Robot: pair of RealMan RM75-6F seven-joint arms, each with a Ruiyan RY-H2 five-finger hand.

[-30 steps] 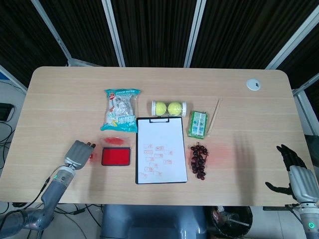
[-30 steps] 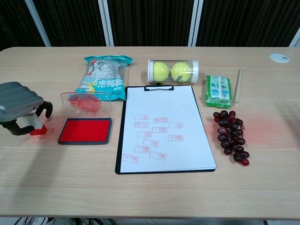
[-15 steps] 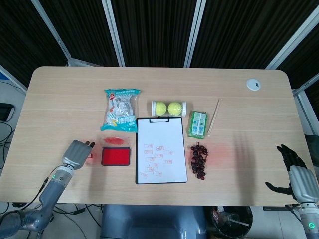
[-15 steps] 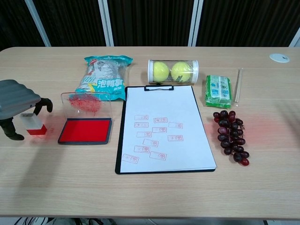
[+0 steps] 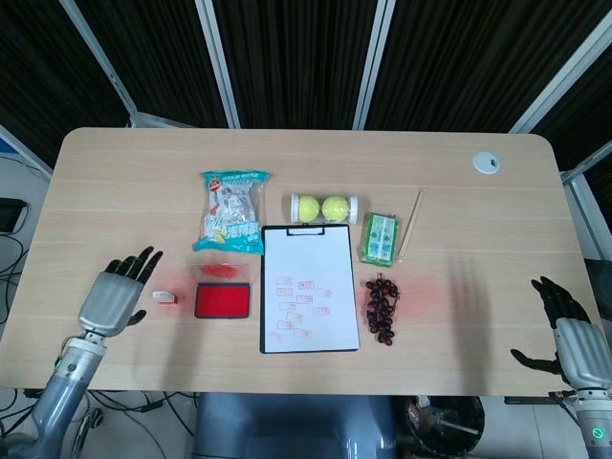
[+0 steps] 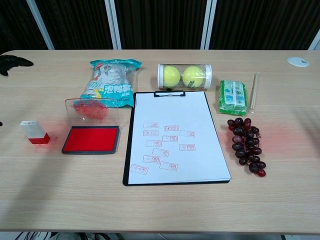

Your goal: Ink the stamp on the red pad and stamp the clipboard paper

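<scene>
Two hands sit at opposite ends of the table's near edge, and both are spread with nothing in them. The left hand (image 5: 113, 295) hovers near the near-left corner with its fingers fanned apart, just left of the stamp (image 5: 164, 297) and not touching it. That stamp stands alone on the table (image 5: 134, 182), a pale block with a red base, a little to the left of the red pad (image 5: 222, 300). The pad lies open, its clear lid (image 6: 91, 109) tipped up behind it and smeared red. Immediately right of the pad lies the clipboard (image 5: 310, 289), its white paper bearing a scatter of red rectangular stamp marks across the middle and lower part. The right hand (image 5: 566, 330) rests off the near-right corner, fingers apart. Beyond the clipboard's far edge lie a snack bag (image 5: 232, 210), a tube of tennis balls (image 5: 324, 207) and a green packet (image 5: 380, 237); grapes (image 5: 382, 307) lie to its right.
</scene>
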